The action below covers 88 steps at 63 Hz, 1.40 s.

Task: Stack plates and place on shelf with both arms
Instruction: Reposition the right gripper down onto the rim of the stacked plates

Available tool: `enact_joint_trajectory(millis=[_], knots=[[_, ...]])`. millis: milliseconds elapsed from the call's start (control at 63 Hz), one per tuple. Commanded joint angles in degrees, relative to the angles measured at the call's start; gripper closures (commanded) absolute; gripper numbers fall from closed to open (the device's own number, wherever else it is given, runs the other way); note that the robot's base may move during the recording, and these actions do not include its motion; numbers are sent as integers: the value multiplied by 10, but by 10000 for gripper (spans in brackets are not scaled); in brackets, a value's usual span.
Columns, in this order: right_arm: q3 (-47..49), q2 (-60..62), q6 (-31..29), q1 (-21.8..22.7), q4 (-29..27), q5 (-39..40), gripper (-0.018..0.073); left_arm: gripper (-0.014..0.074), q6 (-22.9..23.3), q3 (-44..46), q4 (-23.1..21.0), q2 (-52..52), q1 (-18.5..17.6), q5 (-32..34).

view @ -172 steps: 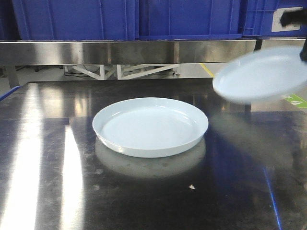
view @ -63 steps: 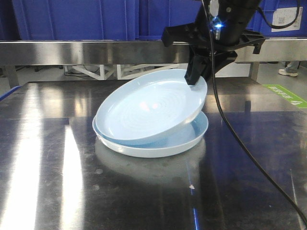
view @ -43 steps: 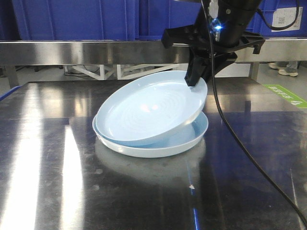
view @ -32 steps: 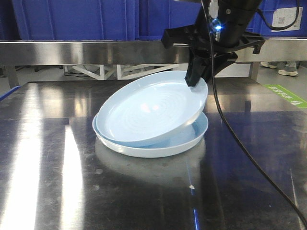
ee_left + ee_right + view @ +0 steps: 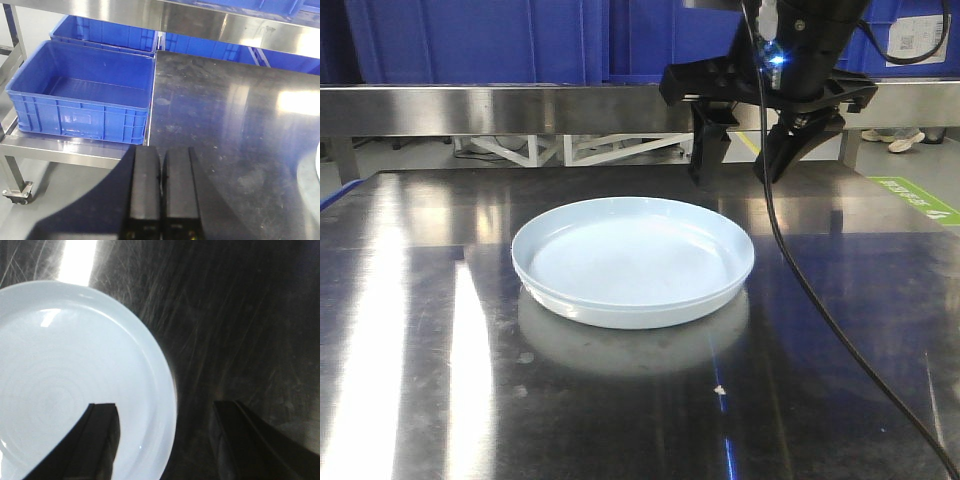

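The two pale bluish-white plates (image 5: 633,260) lie nested flat, one inside the other, on the dark steel tabletop (image 5: 410,360). My right gripper (image 5: 737,177) hangs open just above the stack's far right rim, holding nothing. In the right wrist view the top plate (image 5: 70,375) fills the left side, and the right gripper (image 5: 164,406) straddles its rim, one finger over the plate and one over the table. My left gripper (image 5: 160,150) is shut and empty over the table's left edge; a sliver of plate (image 5: 314,175) shows at the right. The shelf (image 5: 520,108) runs behind the table.
Big blue crates (image 5: 480,40) stand on the shelf rail. An open blue crate (image 5: 85,90) sits on a lower tier left of the table, with more crates (image 5: 105,35) behind. A black cable (image 5: 800,290) trails from the right arm over the table's right side.
The upper plate, held tilted by its far rim half a second ago, now lies flat in the lower plate. The right gripper has opened and lifted slightly off it.
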<state>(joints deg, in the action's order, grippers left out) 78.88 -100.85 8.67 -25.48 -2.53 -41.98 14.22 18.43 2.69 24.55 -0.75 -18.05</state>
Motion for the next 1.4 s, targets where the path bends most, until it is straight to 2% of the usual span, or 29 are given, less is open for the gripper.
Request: enact_joint_trajectory(millis=[0, 841, 1094, 1380], knots=[[20, 29, -5, -2, 0, 13, 52, 506, 5, 15, 0, 1, -3, 47], [20, -37, -5, -2, 0, -2, 53, 506, 5, 15, 0, 1, -3, 47], [20, -37, -5, -2, 0, -1, 204, 506, 5, 15, 0, 1, -3, 47], [20, -42, -5, -2, 0, -1, 210, 506, 5, 15, 0, 1, -3, 47]])
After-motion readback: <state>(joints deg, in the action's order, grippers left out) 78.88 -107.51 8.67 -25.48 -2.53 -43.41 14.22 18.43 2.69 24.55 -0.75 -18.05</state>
